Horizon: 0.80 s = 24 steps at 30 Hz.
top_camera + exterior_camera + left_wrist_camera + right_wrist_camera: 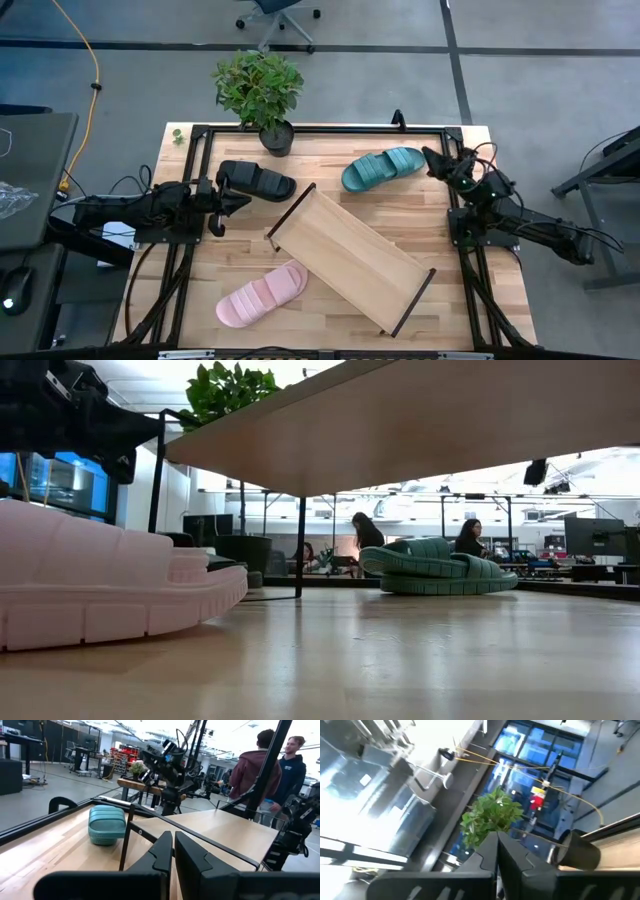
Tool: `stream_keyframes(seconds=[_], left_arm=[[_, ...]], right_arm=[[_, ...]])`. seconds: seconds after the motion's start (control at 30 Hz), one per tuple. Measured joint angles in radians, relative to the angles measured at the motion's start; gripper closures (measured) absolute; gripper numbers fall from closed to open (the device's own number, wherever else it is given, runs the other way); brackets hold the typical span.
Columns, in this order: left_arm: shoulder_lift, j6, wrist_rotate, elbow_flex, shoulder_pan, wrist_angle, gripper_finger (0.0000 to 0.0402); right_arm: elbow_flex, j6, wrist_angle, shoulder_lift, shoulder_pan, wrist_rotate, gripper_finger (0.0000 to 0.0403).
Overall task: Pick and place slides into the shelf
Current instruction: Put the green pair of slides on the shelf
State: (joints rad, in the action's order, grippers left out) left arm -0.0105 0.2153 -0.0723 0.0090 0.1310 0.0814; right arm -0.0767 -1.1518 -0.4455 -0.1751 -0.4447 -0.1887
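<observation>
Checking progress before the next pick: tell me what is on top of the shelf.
Nothing lies on the shelf; its plank is bare. The teal, pink and black slides all lie on the table beside it.

Pink slide (100,585) cut off by low view's edge.

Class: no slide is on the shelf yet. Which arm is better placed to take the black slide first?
Left. The left tool sits right beside the black slide on the table's left half. The right tool waits across the table by the teal slide, with the shelf lying between.
</observation>
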Motion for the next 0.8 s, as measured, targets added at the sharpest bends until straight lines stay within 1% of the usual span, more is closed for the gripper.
stream_keyframes(seconds=[0.1, 0.2, 0.33, 0.4, 0.47, 0.63, 0.7, 0.8], left_arm=[[0.000, 0.007, 0.000, 0.000, 0.000, 0.000, 0.0391], [0.000, 0.024, 0.000, 0.000, 0.000, 0.000, 0.0392], [0.000, 0.026, 0.000, 0.000, 0.000, 0.000, 0.0391], [0.000, 0.026, 0.000, 0.000, 0.000, -0.001, 0.0392], [0.000, 0.026, -0.008, 0.000, 0.000, -0.002, 0.0392], [0.000, 0.026, -0.040, 0.000, 0.000, -0.002, 0.0392], [0.000, 0.026, -0.053, 0.000, 0.000, -0.002, 0.0391], [0.000, 0.026, -0.053, 0.000, 0.000, -0.002, 0.0392]], right_arm=[[-0.102, 0.044, 0.113, -0.029, 0.002, 0.001, 0.0402], [-0.233, 0.115, 0.269, -0.083, 0.002, -0.009, 0.0402], [-0.412, 0.167, 0.536, -0.186, 0.002, -0.033, 0.0402], [-0.480, 0.169, 0.619, -0.245, 0.002, -0.040, 0.0402], [-0.536, 0.172, 0.653, -0.302, 0.002, -0.040, 0.0402], [-0.644, 0.216, 0.663, -0.443, -0.006, -0.034, 0.0402], [-0.685, 0.220, 0.692, -0.493, -0.031, -0.006, 0.0402], [-0.741, 0.256, 0.755, -0.564, -0.097, 0.105, 0.0402]])
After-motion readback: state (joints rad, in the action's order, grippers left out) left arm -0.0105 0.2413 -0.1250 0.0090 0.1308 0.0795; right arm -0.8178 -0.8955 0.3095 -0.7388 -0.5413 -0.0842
